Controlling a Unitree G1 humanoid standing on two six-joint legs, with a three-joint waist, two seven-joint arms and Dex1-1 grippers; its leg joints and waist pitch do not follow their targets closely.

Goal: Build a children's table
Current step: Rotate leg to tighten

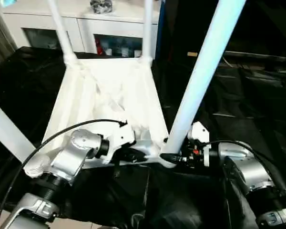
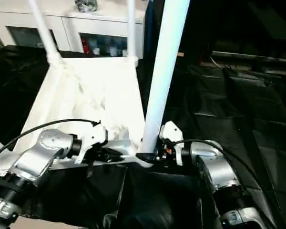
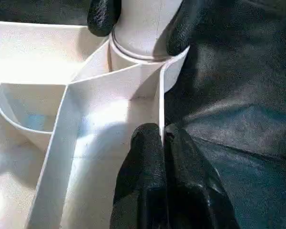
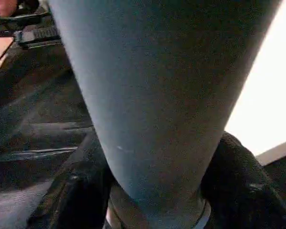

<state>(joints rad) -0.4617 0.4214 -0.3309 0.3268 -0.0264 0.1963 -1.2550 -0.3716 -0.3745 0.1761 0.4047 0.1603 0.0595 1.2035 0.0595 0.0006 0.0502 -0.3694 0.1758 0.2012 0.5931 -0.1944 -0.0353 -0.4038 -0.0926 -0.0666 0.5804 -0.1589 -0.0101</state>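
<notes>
While the upturned tabletop (image 1: 109,95) fills centre frame, the left gripper (image 3: 163,143) pinches its near rim rib, jaws nearly closed. The right gripper (image 1: 174,156) clasps the near-right leg (image 1: 202,71), half open, at its socket. Judged step: seating it; next, firm downward pressure.

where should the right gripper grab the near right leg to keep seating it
Low on the shaft, just above the corner socket, coming in level from the robot's right, as the right gripper does now. The near right leg is a smooth round tube leaning steeply, so fingers either side near its base steer it best. The left gripper pinches the tabletop rim alongside.
</notes>
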